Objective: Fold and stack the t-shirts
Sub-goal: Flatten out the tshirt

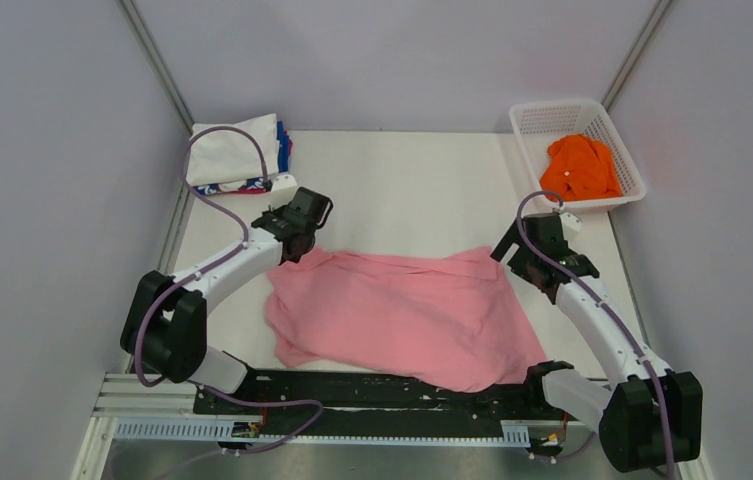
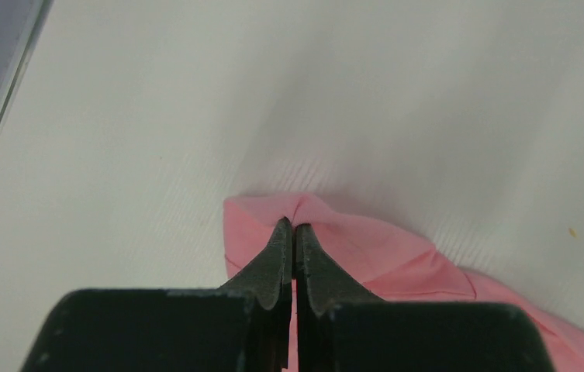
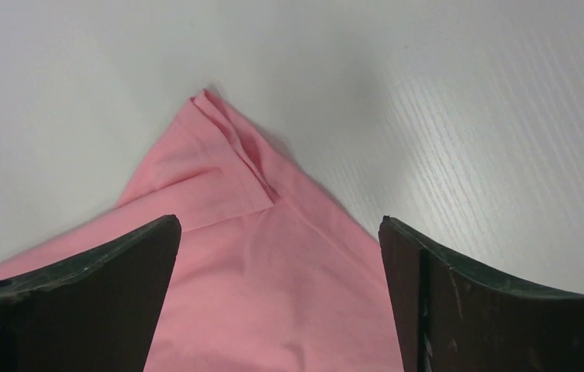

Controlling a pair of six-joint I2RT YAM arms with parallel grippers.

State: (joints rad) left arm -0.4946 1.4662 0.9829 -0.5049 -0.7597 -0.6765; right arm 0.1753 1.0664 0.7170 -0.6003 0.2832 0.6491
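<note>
The pink t-shirt lies spread and rumpled across the middle of the table. My left gripper is shut on its far left corner; in the left wrist view the closed jaws pinch a fold of pink cloth at the gripper. My right gripper is open over the shirt's far right corner; in the right wrist view the corner lies flat between and beyond the spread fingers, with the gripper above the cloth. Folded white and blue/red shirts are stacked at the far left. The orange shirt lies in the basket.
A white mesh basket stands at the far right corner. Grey walls close in the table on the left, right and back. The arm bases and a black rail run along the near edge.
</note>
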